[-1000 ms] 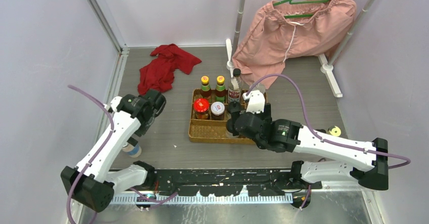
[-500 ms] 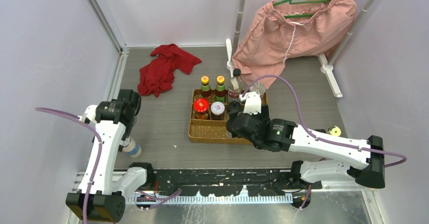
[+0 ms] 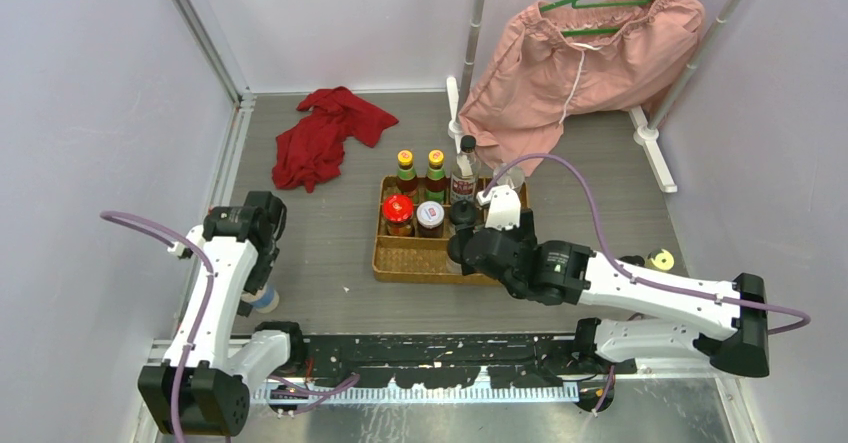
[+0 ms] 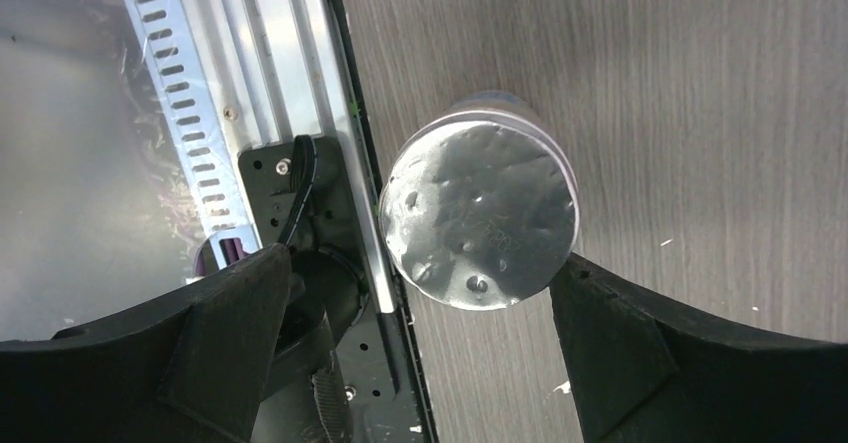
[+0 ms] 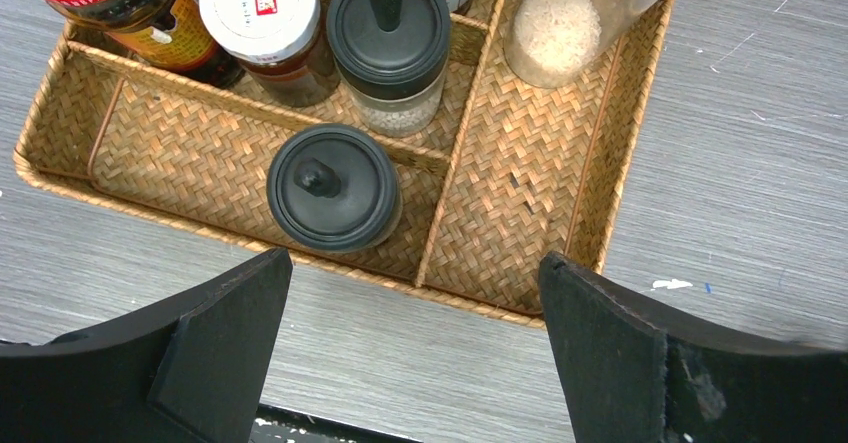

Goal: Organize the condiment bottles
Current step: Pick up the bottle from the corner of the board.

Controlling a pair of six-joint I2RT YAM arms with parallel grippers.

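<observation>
A silver-lidded shaker (image 4: 480,213) stands on the table beside the near rail, also seen by the left arm (image 3: 265,297). My left gripper (image 4: 420,363) hangs open just above it, the lid close to the right finger. In the wicker tray (image 3: 400,266) stand two yellow-capped sauces (image 3: 420,170), a tall clear bottle (image 3: 465,175), a red-lidded jar (image 3: 398,211) and a white-lidded jar (image 3: 430,216). My right gripper (image 5: 415,353) is open over the tray's near edge, with a black-lidded shaker (image 5: 335,188) just beyond its fingertips. A second black shaker (image 5: 388,23) and a clear shaker of white grains (image 5: 560,23) stand behind.
A red cloth (image 3: 330,133) lies at the back left. Pink shorts on a green hanger (image 3: 590,53) hang from a rack at the back right. A small yellow-topped item (image 3: 658,259) sits by the right arm. The metal rail (image 4: 250,113) runs along the near edge.
My left arm moved a little toward the near edge and now hangs over the silver-lidded shaker. The right arm has shifted only slightly over the tray.
</observation>
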